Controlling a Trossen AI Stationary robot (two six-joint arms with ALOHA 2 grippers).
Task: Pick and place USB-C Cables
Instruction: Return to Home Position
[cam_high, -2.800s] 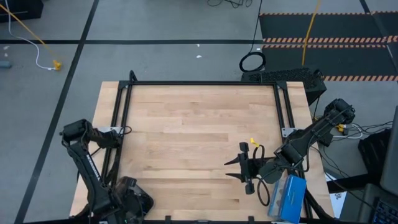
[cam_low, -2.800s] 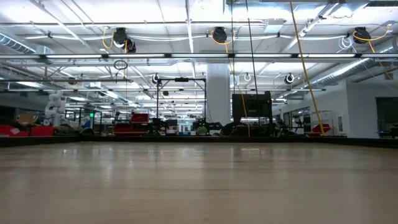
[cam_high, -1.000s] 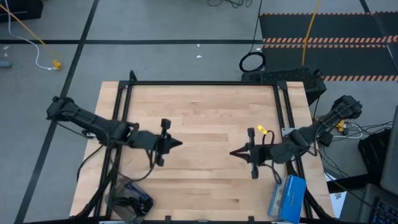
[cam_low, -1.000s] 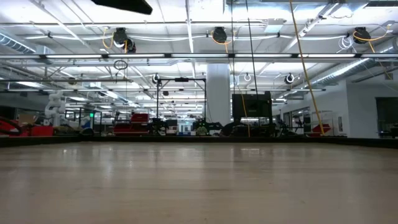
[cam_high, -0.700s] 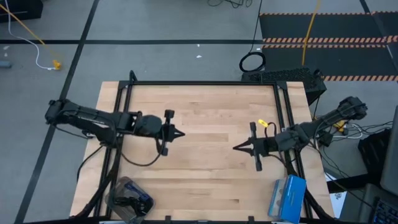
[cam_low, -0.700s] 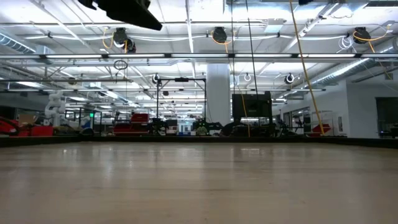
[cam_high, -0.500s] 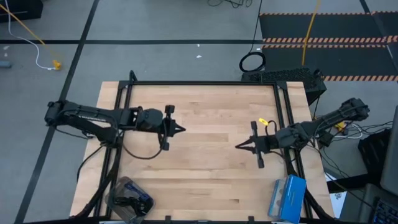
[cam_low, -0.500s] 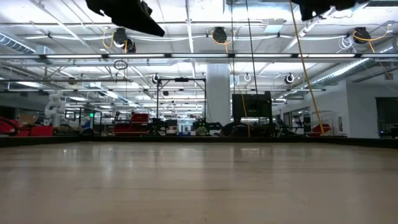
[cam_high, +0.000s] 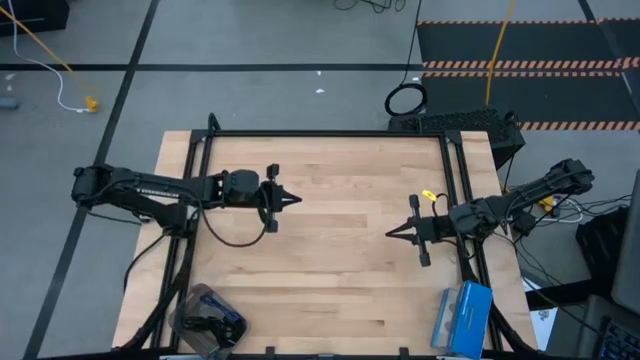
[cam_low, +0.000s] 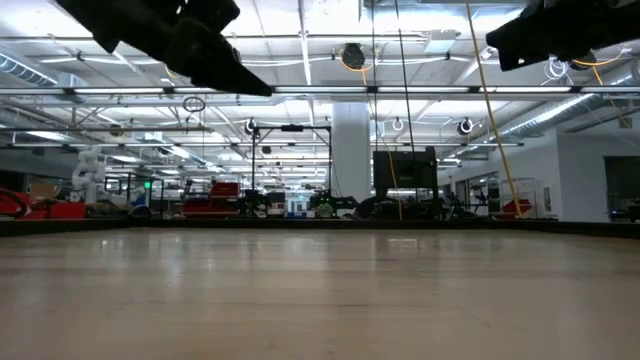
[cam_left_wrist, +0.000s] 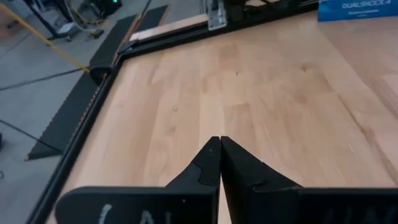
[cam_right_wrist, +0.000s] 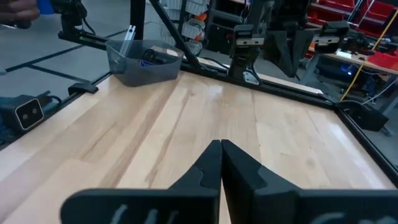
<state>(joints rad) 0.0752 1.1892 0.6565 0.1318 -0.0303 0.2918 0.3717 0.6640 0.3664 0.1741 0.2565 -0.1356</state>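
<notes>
My left gripper (cam_high: 295, 199) hovers shut over the left half of the bare wooden table (cam_high: 330, 300), pointing toward the table's right edge. My right gripper (cam_high: 390, 233) hovers shut over the right half, pointing back at it. Their tips stand apart with nothing between them. Each wrist view shows its own fingers pressed together, left gripper (cam_left_wrist: 219, 142) and right gripper (cam_right_wrist: 221, 144), above bare wood. No USB-C cable lies on the table top. A clear bin (cam_high: 205, 318) by the near left corner holds a dark bundle (cam_right_wrist: 155, 56), too small to name.
A black frame (cam_high: 320, 133) runs along the table's far and side edges. A blue box (cam_high: 460, 318) stands at the near right corner. A thick black ring of cable (cam_high: 405, 100) lies on the floor beyond the far edge. In the low view both arms hang above the wood.
My left gripper has swung toward the table's far edge and a little rightward, its arm stretching out level. My right gripper has drawn back toward the right and far edges. Both have come down into the low view's top. Both have closed.
</notes>
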